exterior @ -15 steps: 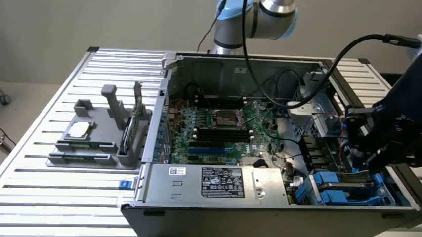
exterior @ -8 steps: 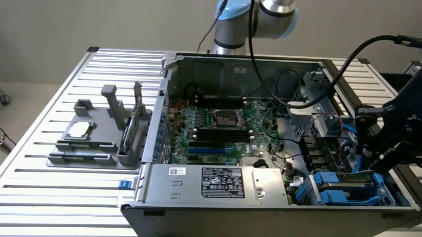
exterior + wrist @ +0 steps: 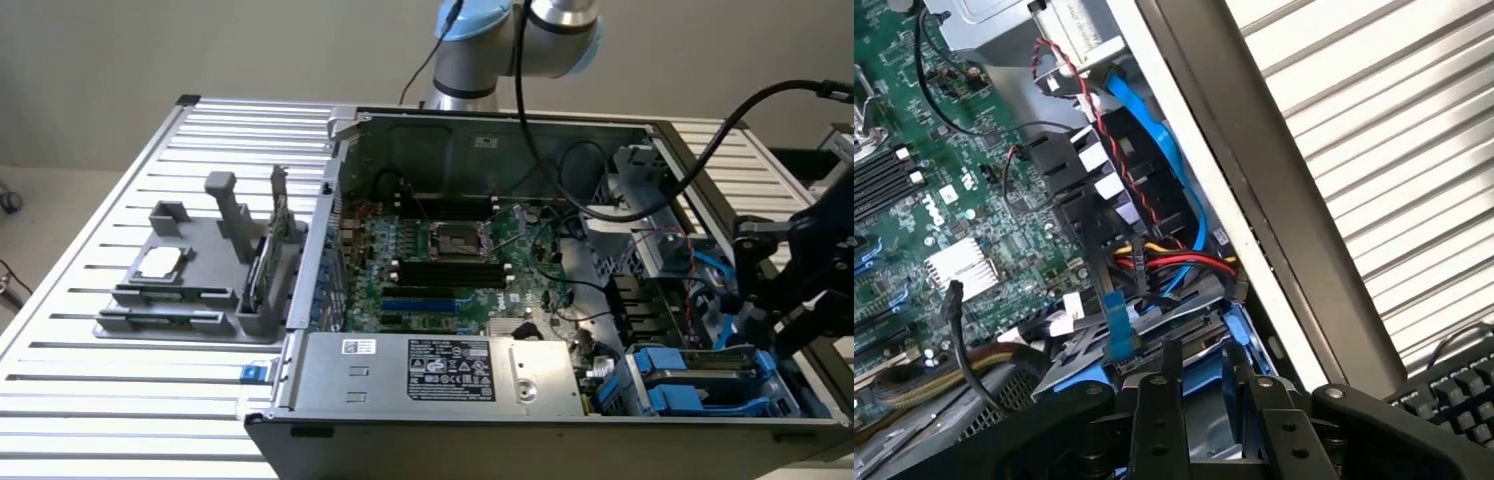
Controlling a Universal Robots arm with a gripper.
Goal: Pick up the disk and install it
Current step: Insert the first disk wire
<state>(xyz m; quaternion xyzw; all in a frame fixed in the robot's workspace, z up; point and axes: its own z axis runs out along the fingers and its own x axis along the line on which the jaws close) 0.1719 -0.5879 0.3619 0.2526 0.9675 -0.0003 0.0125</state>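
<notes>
My gripper (image 3: 1204, 395) is low over the drive bay (image 3: 694, 385) at the front corner of the open computer case, on the exterior view's right. Its two dark fingers (image 3: 1159, 400) stand part open, not yet shut on the disk (image 3: 1194, 330). The disk is a flat silver-grey drive with blue carrier rails, and it sits in the blue bay. In the exterior view the black gripper (image 3: 771, 320) hangs just above the bay.
Red, yellow and blue cables (image 3: 1174, 262) run close past the bay. The case wall (image 3: 1254, 200) stands beside it. The big silver power-supply box (image 3: 441, 370) and the motherboard (image 3: 441, 255) are nearby. A grey parts holder (image 3: 200, 290) with a small chip (image 3: 158, 262) sits on the slatted table. A keyboard (image 3: 1454, 395) lies outside the case.
</notes>
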